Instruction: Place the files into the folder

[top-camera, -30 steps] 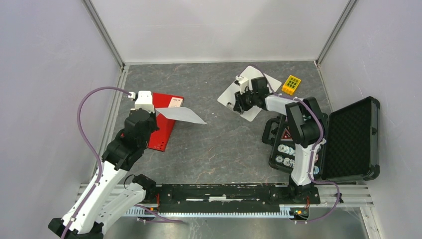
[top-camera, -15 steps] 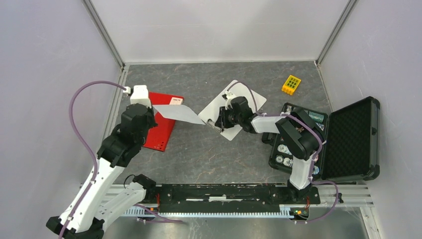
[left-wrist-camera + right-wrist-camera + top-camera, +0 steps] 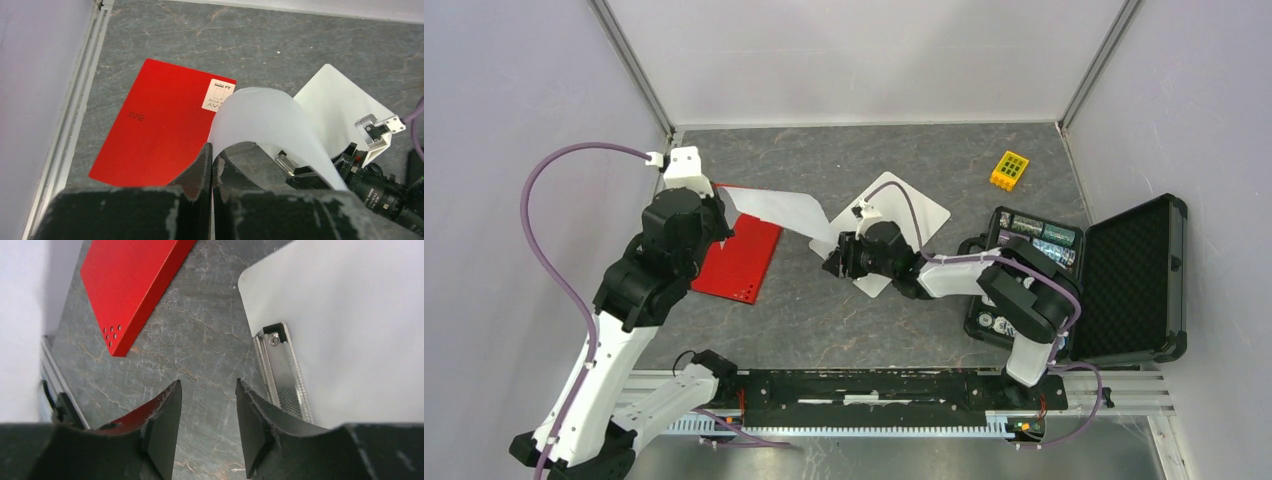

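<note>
A white paper file (image 3: pixel 774 212) is held off the worktop (image 3: pixel 824 320) by the left gripper (image 3: pixel 721 213), whose fingers are pressed together on one edge of it. In the left wrist view the sheet is seen to curl up and over from the pinch point, and no print can be made out on the side shown. The free end of the file is stretched toward the right gripper (image 3: pixel 833 258), which is held with its fingers apart and nothing between them, above bare worktop between the red folder (image 3: pixel 742 262) and the white clipboard (image 3: pixel 894 225). The folder is laid flat and closed at the left of the worktop, its white label (image 3: pixel 218 95) at the far corner, and that corner is overhung by the lifted file. The clipboard's metal clip (image 3: pixel 282 377) is seen just beside the right gripper's fingers.
</note>
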`<state>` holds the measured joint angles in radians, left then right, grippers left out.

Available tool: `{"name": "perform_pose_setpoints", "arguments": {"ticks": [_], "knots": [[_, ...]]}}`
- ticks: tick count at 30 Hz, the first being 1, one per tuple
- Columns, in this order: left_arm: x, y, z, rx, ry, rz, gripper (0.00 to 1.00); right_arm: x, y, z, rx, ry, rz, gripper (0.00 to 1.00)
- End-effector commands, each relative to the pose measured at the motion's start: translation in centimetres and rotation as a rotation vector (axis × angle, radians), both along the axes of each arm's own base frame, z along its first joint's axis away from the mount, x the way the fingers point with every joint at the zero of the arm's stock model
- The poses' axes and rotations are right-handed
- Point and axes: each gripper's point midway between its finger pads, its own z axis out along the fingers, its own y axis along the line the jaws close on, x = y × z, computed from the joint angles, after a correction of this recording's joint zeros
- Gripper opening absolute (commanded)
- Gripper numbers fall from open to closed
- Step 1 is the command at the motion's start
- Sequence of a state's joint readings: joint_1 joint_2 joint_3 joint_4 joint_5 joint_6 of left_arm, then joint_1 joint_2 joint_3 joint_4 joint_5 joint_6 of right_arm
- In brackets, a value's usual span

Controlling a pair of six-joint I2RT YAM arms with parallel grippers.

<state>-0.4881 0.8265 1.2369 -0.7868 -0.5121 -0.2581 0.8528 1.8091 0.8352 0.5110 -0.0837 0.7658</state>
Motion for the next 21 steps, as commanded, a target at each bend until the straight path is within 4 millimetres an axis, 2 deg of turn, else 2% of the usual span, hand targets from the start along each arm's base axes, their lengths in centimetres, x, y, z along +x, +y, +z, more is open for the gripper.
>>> {"name": "perform_pose_setpoints", "arguments": {"ticks": [1,3,6,10,15,18,21], "knots": [[-0.8,-1.3,2.4,-0.106,-0.021,-0.058,0.02,1.6,-1.2,5.2,-0.096,-0.319,0.145,0.56],[-1.3,-1.4,3.1,-0.119,-0.03,-0.077,0.02,1.8,-2.7,5.8,-0.224,-0.449,0.218,0.64],[-1.7,-0.4,4.3,-0.111,-0.061,-0.043,0.02,1.6,-4.3,5.9,-0.316,-0.563,0.311,0.67],[-1.3,1.3,5.8,-0.043,-0.098,0.027,0.02,0.7,-4.0,5.2,-0.363,-0.65,0.461,0.68],[0.8,2.5,5.9,0.077,-0.075,0.122,0.02,0.9,-3.4,4.0,-0.38,-0.659,0.513,0.69],[2.5,1.9,5.6,0.096,-0.057,0.131,0.02,1.5,-3.1,3.3,-0.399,-0.653,0.513,0.7],[4.6,1.3,4.5,0.082,-0.005,0.128,0.02,1.5,-2.3,2.4,-0.384,-0.63,0.532,0.7]]}}
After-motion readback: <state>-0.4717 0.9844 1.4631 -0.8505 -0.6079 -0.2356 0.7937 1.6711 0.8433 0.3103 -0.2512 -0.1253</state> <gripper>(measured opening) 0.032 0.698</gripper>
